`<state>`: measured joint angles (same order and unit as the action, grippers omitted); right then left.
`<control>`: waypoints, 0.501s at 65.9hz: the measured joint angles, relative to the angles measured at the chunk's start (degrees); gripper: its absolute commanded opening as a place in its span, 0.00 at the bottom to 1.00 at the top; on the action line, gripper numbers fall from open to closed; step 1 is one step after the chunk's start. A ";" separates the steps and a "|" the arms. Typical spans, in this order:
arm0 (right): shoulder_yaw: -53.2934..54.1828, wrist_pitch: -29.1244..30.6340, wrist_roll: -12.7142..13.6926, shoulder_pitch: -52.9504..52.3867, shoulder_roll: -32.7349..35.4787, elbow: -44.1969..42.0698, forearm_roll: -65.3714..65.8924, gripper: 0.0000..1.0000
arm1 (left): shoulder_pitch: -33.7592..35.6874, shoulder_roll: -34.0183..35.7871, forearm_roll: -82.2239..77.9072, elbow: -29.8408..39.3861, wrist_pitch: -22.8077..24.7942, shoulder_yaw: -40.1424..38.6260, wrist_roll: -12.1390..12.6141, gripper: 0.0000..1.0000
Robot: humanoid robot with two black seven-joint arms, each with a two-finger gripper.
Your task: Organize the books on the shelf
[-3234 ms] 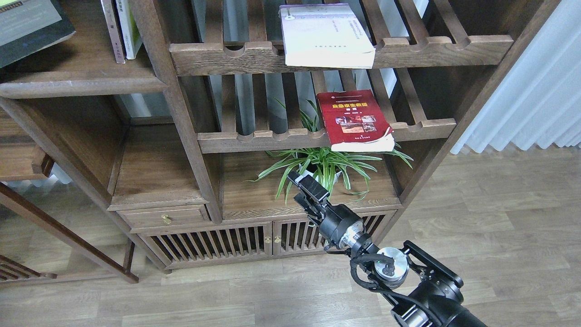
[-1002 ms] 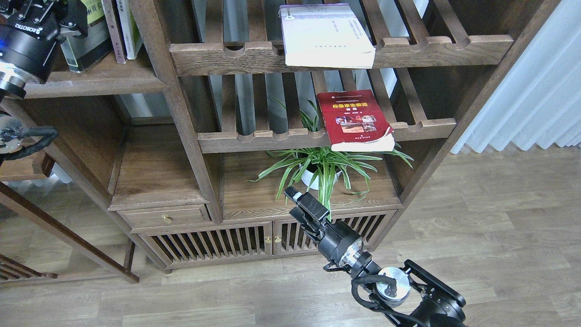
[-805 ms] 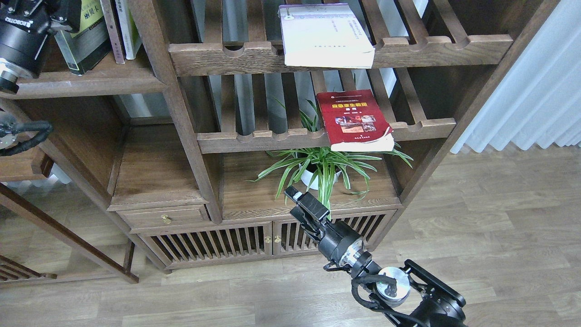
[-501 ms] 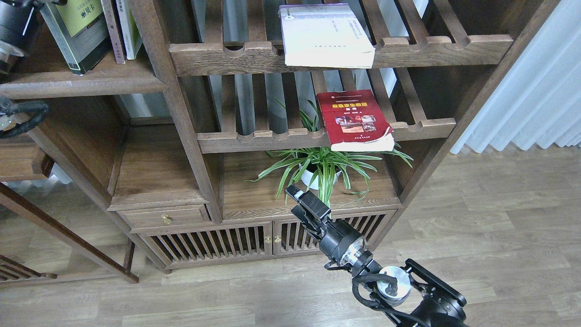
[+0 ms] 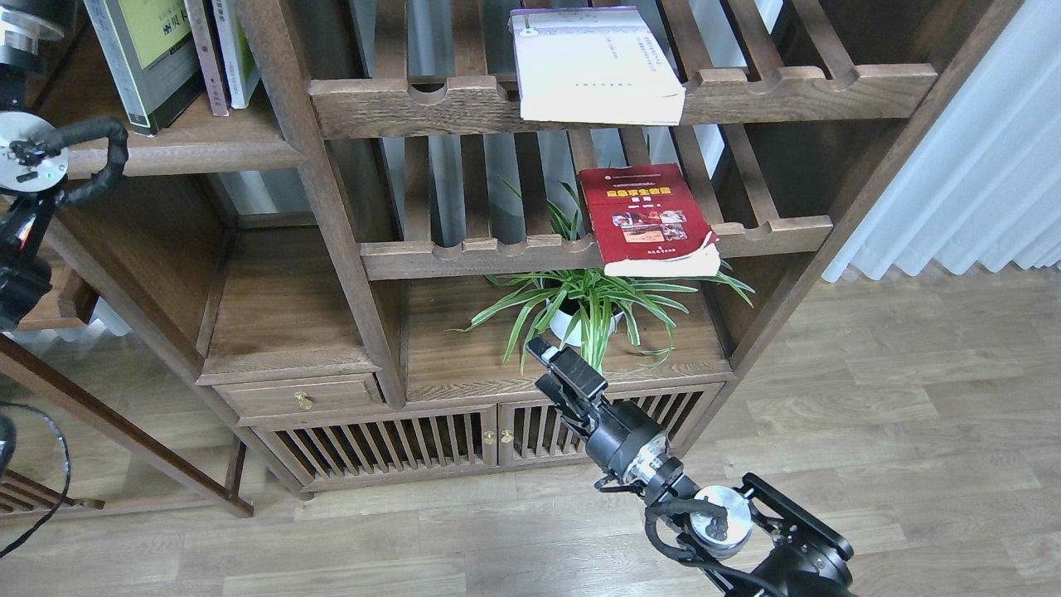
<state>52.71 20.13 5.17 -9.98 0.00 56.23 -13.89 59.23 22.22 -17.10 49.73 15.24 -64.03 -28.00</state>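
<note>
Right gripper (image 5: pixel 557 363), a black two-finger tool at the far end of the right arm, hovers empty in front of the cabinet's lower board; whether its fingers are apart or together cannot be told. Left gripper lies beyond the top-left edge, unseen.

Grey-black paperback with yellow-green cover panel (image 5: pixel 141 54) stands nearly upright on the solid dark-brown wooden shelf (image 5: pixel 178 149) at upper left, just beside a thin brown book (image 5: pixel 199 51) and a thin white-green book (image 5: pixel 230 50). Dark red paperback with yellow title (image 5: pixel 651 222) lies flat on the lower slatted rack (image 5: pixel 481 253), overhanging its front rail; the white paperback with lavender top (image 5: pixel 595 66) overhangs the upper slatted rack (image 5: pixel 414 104).

Judged step: fetching the red paperback. A sound approach would rise clear of the green spider plant in its white pot (image 5: pixel 593 307), then pinch the overhanging near edge squarely so the thick block does not sag.

Right arm enters from the lower right, wrist angled up and left; the left arm's elbow joint (image 5: pixel 29 162) shows at far left.
</note>
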 measured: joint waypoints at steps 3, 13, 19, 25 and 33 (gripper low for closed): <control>0.20 0.05 -0.05 0.02 0.00 0.14 -0.02 0.99 | -0.13 -0.48 2.85 1.32 1.30 -0.86 0.00 0.49; 2.02 0.66 -0.09 0.16 0.00 1.01 -0.08 0.99 | -1.64 -0.82 14.04 3.92 7.22 -2.45 0.00 0.56; 3.02 1.08 -0.09 0.27 0.00 1.57 -0.13 0.99 | -3.10 -0.22 17.65 4.45 10.91 -2.69 0.00 0.77; 3.60 1.52 -0.08 0.35 0.00 1.73 -0.14 0.99 | -4.12 0.12 18.83 5.46 12.39 -3.30 0.00 0.97; 3.85 1.79 -0.09 0.39 0.00 1.78 -0.13 0.99 | -5.78 0.18 19.17 9.02 12.75 -4.48 0.00 1.00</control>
<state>56.56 21.92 5.09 -9.59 0.00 58.00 -14.03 53.46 22.39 2.07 58.74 27.99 -68.51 -28.00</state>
